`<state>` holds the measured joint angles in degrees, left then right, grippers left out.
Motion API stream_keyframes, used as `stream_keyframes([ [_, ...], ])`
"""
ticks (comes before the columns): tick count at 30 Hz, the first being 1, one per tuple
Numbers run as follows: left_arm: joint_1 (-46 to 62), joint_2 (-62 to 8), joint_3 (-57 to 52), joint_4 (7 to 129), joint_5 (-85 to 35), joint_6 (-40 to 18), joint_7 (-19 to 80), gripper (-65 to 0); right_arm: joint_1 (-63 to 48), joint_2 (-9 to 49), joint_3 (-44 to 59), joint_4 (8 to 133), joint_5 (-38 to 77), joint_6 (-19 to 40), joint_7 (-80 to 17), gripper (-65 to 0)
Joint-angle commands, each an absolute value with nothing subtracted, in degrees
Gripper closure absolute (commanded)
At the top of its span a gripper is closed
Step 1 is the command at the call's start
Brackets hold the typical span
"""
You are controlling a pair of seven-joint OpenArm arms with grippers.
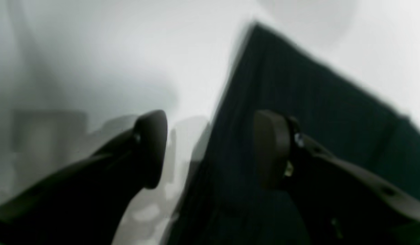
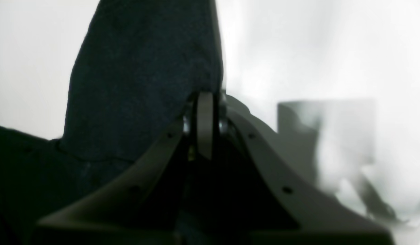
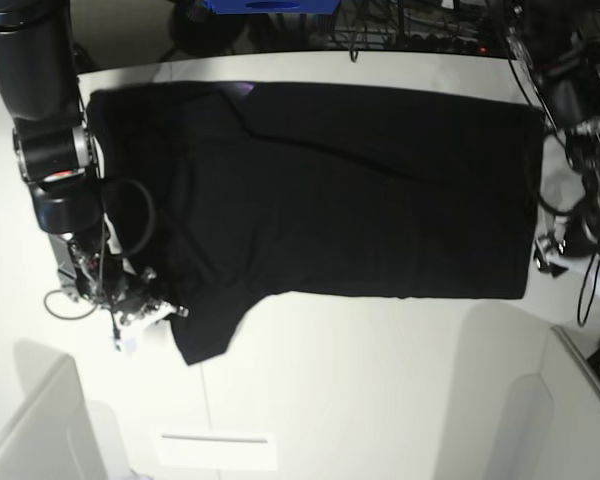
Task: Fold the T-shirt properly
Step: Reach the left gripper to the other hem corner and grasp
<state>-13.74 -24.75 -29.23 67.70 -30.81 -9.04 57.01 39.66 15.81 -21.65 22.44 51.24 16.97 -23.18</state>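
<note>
Large black cloth T-shirt (image 3: 340, 190) spread flat on white table (image 3: 380, 380), no fold made yet; right gripper (image 2: 205, 102) clenched on sleeve edge; left gripper (image 1: 210, 146) part open, moving above hem corner

The left wrist view is soft and out of focus, with smeared edges on the T-shirt (image 1: 298, 112) and grey shadows beside the hand on the bright, washed-out white desk (image 1: 94, 51). The base view is sharper and evenly lit from above; the black cloth swallows detail, and faint soft shadows fall along its near edge.
</note>
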Motion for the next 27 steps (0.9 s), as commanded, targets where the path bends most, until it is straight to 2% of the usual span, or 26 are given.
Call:
stream_keyframes([
  [1,-16.7,-26.4,-28.9,65.8,-31.3,-9.0,56.2,-39.0,41.2,16.2,-21.5,22.9,51.2,17.1,-23.3,0.0],
  [7,-29.6,-28.4,-16.8,49.3,-31.3,-9.0,53.5,-38.7,41.2,16.4,-21.5,22.9,51.2,17.1,-23.4,0.0],
  [10,-32.5,-28.4,-11.1,43.6,-31.3,-9.0,48.8,-38.3,41.2,16.4,-21.5,22.9,51.2,17.1,-23.4,0.0],
  [13,-34.1,-28.4,-10.1,38.5,-31.3,-8.9,47.2,-38.3,41.2,16.4,-21.5,22.9,51.2,17.1,-23.4,0.0],
  [17,-34.2,-28.4,-9.5,36.0,-31.3,-8.9,42.9,-38.3,41.2,16.5,-21.6,22.9,51.2,17.1,-23.4,0.0],
  [27,-34.1,-28.2,-9.5,36.3,-31.3,-8.9,42.7,-38.2,41.4,16.4,-21.8,22.9,51.2,17.1,-23.3,0.0],
])
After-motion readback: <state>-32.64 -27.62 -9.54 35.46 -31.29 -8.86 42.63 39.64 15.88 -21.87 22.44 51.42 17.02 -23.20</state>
